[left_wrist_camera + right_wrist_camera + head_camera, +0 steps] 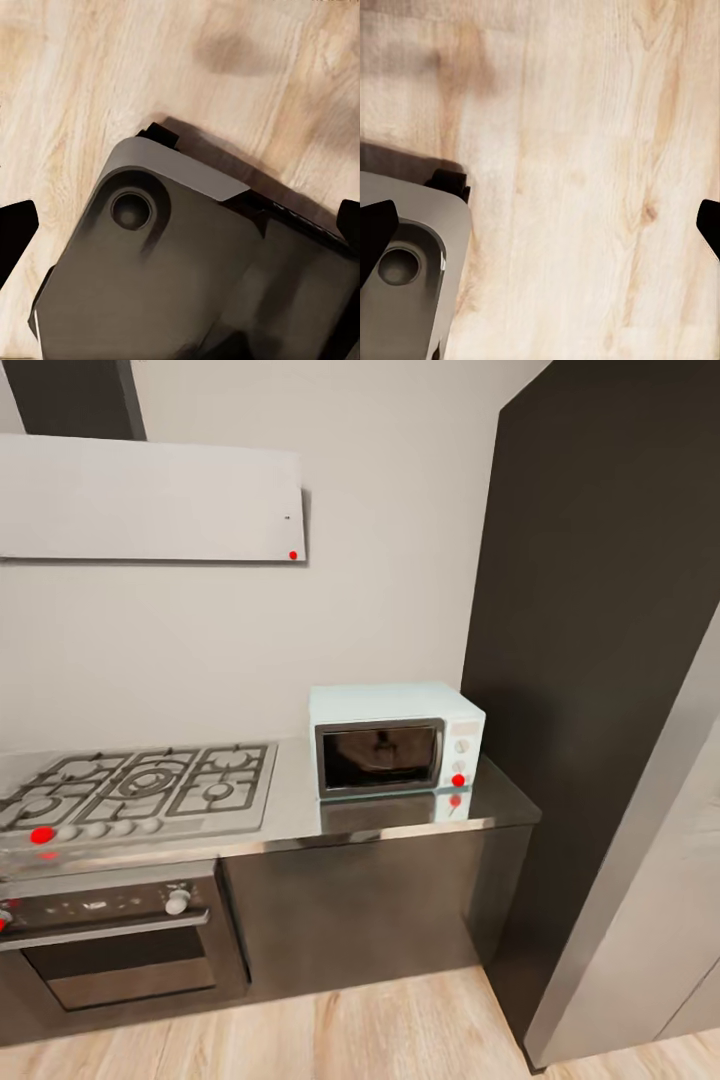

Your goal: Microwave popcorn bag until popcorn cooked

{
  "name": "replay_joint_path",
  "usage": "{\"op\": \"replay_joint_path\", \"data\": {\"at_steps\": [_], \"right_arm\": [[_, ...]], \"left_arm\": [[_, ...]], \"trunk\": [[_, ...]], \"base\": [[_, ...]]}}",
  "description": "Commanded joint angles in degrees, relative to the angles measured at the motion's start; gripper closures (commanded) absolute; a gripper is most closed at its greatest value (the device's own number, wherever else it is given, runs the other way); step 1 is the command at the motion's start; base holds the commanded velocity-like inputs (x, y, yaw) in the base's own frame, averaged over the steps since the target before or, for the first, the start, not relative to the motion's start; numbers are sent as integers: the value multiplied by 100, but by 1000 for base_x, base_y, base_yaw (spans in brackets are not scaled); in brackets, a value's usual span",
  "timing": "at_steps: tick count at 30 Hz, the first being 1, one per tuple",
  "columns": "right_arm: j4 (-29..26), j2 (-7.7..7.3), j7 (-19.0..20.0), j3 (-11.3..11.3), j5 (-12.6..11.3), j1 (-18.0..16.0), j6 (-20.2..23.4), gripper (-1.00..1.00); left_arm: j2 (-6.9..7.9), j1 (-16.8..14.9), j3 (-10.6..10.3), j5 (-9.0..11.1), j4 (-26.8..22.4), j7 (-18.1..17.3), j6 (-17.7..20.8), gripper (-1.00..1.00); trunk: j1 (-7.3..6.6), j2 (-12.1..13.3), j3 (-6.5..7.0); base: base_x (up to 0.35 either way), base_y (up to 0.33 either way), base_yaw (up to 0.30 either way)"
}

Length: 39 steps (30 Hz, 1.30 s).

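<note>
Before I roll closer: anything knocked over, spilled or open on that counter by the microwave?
Nothing stands out. The microwave sits square on the countertop with its door shut, and the gas hob beside it looks tidy. I see no spill on the wooden floor.

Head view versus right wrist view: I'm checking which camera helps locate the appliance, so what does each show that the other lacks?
Head view alone: the microwave, door closed, on the steel countertop beside the gas hob, with the oven below. Right wrist view alone: dark end effector fingertips spread wide and a grey corner of the robot's base. Shared: the pale wooden floor.

No legible text or labels anywhere.
</note>
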Motion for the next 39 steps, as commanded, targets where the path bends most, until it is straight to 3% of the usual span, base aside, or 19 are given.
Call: {"op": "replay_joint_path", "data": {"at_steps": [1,11,15,19,22,39], "right_arm": [[8,-4,18,-53,38,-4,-29,-100],[8,-55,31,-158,-63,-4,-15,-100],[8,-85,47,-454,-391,-4,-3,-100],[9,-108,60,-519,-898,-4,9,-100],[12,-110,32,-523,-1048,-4,8,-100],[13,-47,26,-493,-1050,-4,56,-100]], "left_arm": [[-2,-4,-48,45,1,21,-14,-100],[-9,-4,-48,47,0,19,-14,-100],[-13,-4,-48,38,7,19,-18,-100],[-26,-4,-54,30,5,19,-21,-100],[-28,-4,-56,30,3,19,-23,-100],[-14,-4,-51,30,2,19,-20,-100]], "trunk": [[0,-5,-7],[0,-5,-7],[0,-5,-7],[0,-5,-7],[0,-5,-7],[0,-5,-7]], "base": [[0,-1,269],[0,0,269],[0,0,269],[0,-13,121],[0,-196,15],[0,-235,0]]}}
